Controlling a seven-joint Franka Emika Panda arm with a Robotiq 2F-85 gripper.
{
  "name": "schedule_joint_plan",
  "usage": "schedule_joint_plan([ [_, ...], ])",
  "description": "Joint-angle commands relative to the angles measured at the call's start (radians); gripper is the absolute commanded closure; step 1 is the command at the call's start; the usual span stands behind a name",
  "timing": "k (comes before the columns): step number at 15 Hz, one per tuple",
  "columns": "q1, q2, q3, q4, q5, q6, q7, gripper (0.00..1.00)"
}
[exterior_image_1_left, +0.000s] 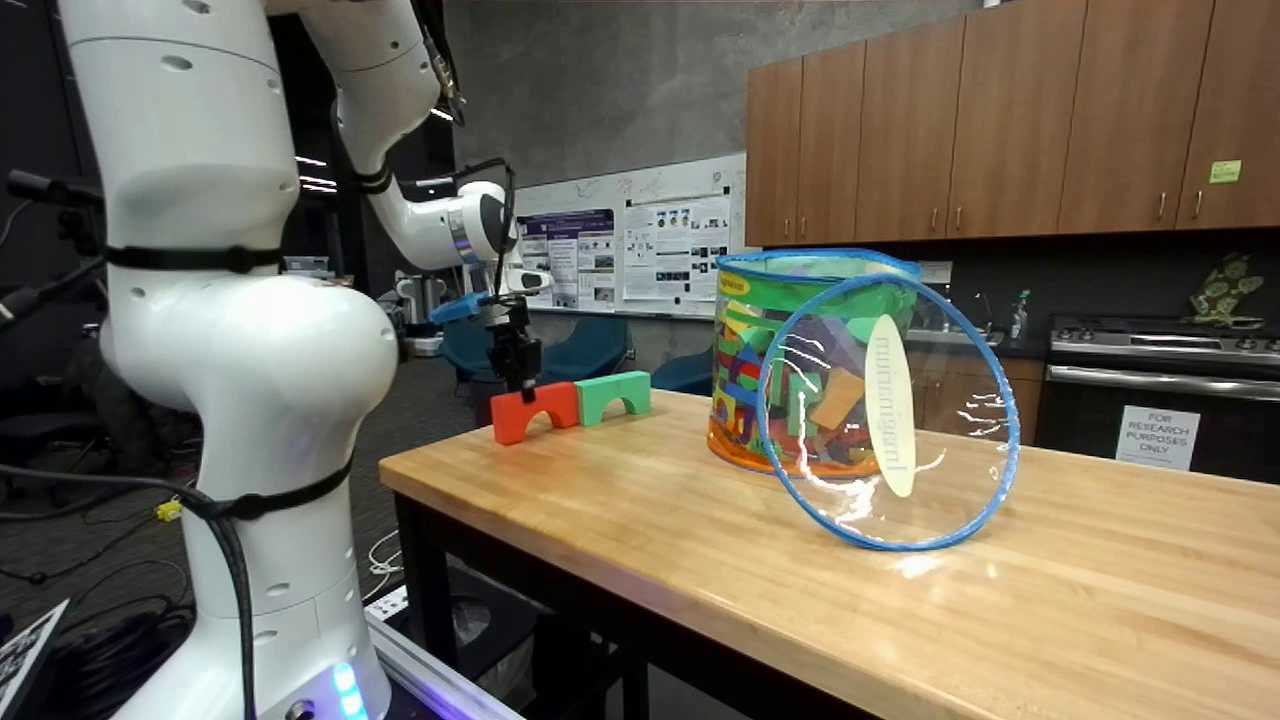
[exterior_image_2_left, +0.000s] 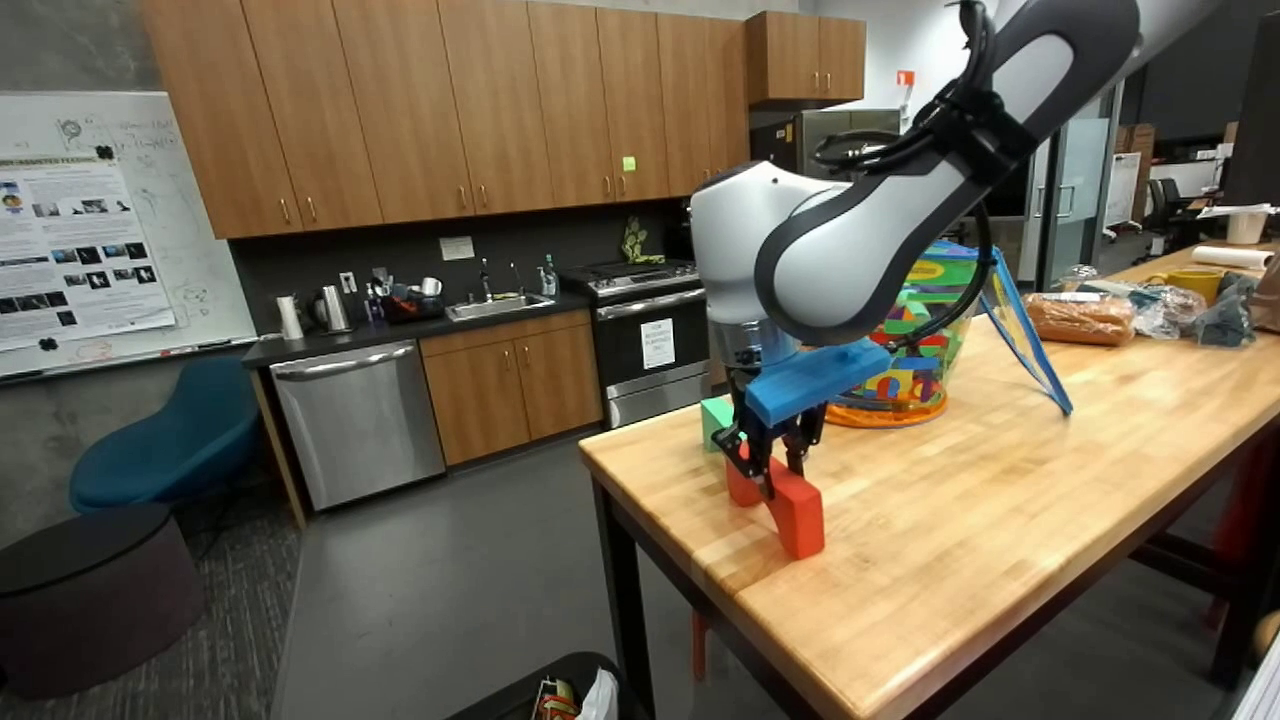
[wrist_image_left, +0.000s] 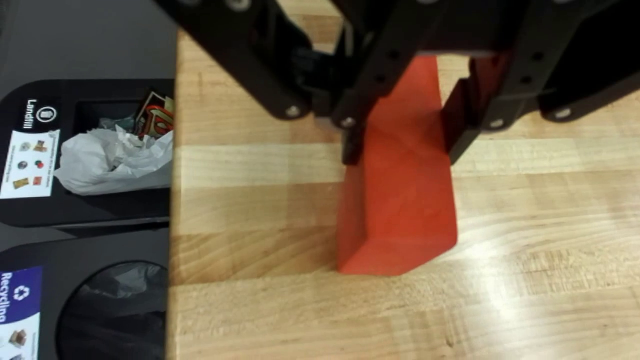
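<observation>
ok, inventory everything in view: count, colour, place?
table: 1, light wood, foreground
red arch block: 1, red, on table
green arch block: 1, green, beside red arch block
block tub: 1, clear and multicoloured, on table
lid: 1, clear, blue-rimmed, tilted beside block tub
wrapped items: several, mixed colours, on table
bins: 2, black, beside table
cabinets: several, brown, background
dishwasher: 1, steel, below cabinets
stove: 1, black-and-steel, below cabinets
whiteboard: 1, white, background
chairs: several, teal, below whiteboard
arm: 1, white, over table
gripper: 1, black, straddling red arch block

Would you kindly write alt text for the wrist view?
A black gripper clasps a red block on a wooden tabletop. Beyond its edge, at picture left, are a Landfill bin and a Recycling bin.
</observation>
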Motion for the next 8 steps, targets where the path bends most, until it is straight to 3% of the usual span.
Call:
schedule_joint_plan([
  [1,0.006,0.002,-0.032,-0.022,0.041,0.013,-0.049,0.85],
  [8,-0.004,-0.011,-0.052,-0.026,0.028,0.01,-0.047,0.85],
])
